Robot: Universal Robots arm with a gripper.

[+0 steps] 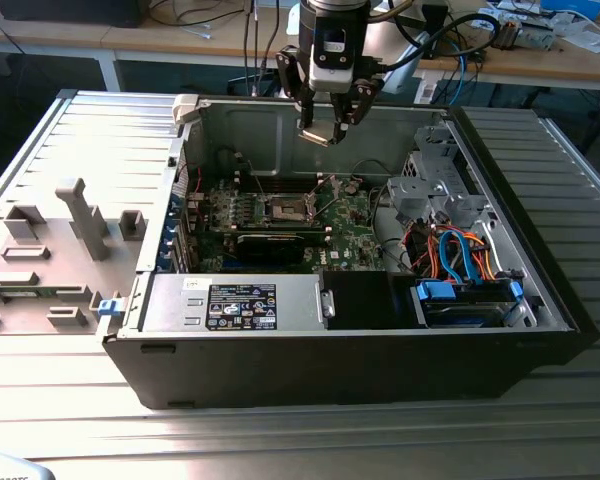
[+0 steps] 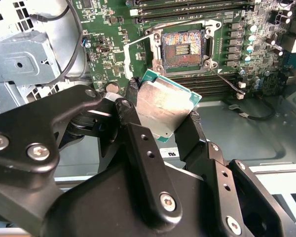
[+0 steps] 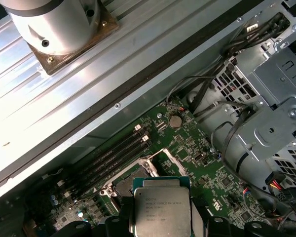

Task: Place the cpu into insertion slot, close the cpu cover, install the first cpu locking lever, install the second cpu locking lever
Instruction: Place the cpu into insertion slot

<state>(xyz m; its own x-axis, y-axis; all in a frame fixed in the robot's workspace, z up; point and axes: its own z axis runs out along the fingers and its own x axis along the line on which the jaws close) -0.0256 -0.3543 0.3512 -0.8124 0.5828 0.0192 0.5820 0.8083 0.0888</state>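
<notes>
My gripper hangs over the open computer case, shut on the cpu. The second wrist view shows the cpu, a silvery square with a green edge, tilted and clamped by two black fingers. Beyond it lies the insertion slot, a square socket with a dark, open centre and silver rim on the green motherboard. The cpu cover stands swung up at one side of the socket. In the first wrist view the cpu hides part of the slot. In the exterior view the slot lies below the gripper.
A silver power supply with a label fills the case's front. A metal drive cage, orange and blue cables and a blue caddy sit at the exterior view's right. Long memory slots flank the socket. A grey fixture lies outside, at the exterior view's left.
</notes>
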